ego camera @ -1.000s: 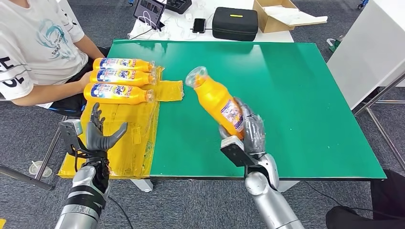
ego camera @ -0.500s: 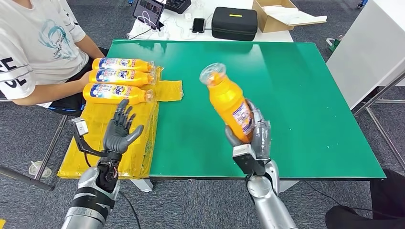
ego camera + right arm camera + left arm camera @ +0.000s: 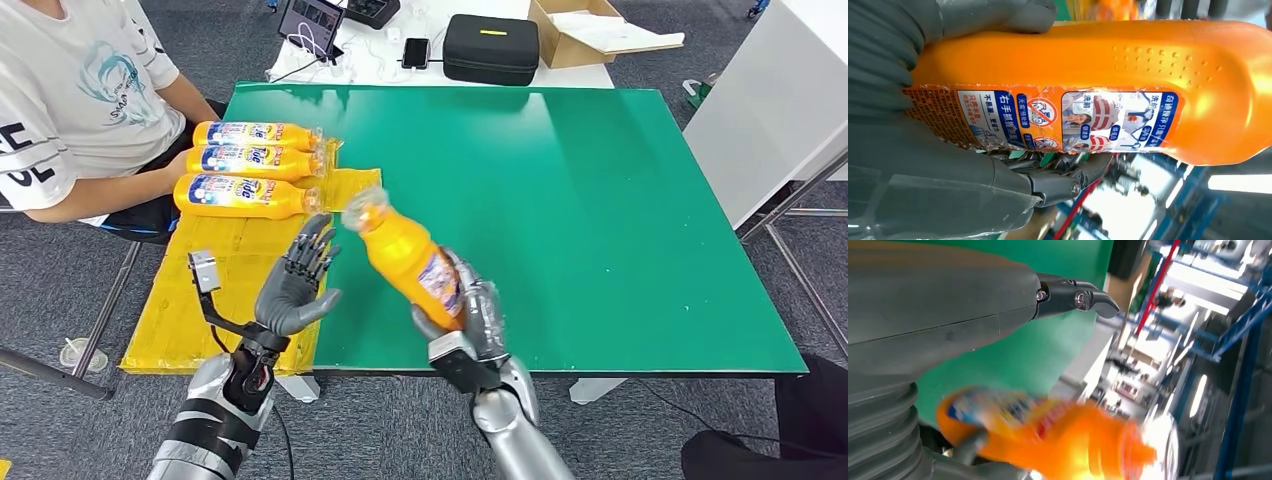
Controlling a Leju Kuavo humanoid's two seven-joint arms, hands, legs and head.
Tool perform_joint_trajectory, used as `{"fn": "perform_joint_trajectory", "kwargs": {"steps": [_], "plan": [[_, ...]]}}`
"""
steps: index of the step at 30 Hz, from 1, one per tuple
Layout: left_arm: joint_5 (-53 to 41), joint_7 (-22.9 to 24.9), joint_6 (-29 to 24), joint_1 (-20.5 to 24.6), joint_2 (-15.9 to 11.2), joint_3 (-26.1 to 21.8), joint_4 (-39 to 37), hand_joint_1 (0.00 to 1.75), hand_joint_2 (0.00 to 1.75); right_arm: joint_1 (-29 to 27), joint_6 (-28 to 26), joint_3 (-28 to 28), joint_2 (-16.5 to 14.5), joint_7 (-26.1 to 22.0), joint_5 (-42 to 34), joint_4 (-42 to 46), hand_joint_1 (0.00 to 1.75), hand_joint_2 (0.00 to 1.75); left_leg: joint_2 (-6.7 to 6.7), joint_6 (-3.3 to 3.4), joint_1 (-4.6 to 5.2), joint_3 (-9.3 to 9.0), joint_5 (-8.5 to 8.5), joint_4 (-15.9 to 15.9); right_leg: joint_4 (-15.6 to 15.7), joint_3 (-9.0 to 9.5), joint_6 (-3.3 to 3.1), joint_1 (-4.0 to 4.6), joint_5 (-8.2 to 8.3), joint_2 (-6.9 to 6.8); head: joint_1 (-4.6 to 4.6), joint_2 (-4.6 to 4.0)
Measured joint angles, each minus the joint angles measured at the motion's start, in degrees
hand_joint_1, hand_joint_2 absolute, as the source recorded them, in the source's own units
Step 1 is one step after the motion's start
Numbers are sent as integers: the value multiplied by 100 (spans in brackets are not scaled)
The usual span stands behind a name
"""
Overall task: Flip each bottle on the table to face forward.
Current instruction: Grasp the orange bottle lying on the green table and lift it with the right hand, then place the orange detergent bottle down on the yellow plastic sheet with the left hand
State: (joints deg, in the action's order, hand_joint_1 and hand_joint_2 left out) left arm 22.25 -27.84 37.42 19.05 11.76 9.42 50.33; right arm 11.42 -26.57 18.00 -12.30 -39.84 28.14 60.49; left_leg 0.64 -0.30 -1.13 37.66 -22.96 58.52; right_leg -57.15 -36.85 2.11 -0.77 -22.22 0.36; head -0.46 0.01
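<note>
Since earlier, our right hand (image 3: 470,318) swung its gripped bottle (image 3: 405,258) toward our open left hand (image 3: 297,285) | risk: fumbled handover drops it off the bench (image 3: 620,200) edge.

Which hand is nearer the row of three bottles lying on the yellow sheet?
Left. The left hand hangs open just in front of the three bottles, while the right hand grips the orange bottle farther off over the green table.

Bright, even overhead light fills the head view, with a pale glare patch on the far part of the green table (image 3: 600,200) and only soft shadows beneath things on it. In the left wrist view the orange bottle (image 3: 1058,435) is smeared by motion blur and the background beyond it is overexposed. In the right wrist view its label is sharp, while the background past it is washed out.
</note>
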Motion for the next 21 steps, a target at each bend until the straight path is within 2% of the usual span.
{"fn": "perform_joint_trajectory", "kwargs": {"steps": [8, 21], "plan": [[237, 80, 156, 25, -41, 480, -15, 0, 175, 309, -125, 608, -261, -1, 39, -897, 175, 175, 0, 0, -2, 0, 0, 0, 0, -2, 0, 1, 0, 0, 1, -1], [565, 225, 315, 120, -174, 750, -197, 0, 175, 715, -203, 984, -474, 56, 453, -1800, 175, 175, -4, -1, -2, -3, 1, 0, 0, -4, 0, 1, 0, 1, -1, -1]]}}
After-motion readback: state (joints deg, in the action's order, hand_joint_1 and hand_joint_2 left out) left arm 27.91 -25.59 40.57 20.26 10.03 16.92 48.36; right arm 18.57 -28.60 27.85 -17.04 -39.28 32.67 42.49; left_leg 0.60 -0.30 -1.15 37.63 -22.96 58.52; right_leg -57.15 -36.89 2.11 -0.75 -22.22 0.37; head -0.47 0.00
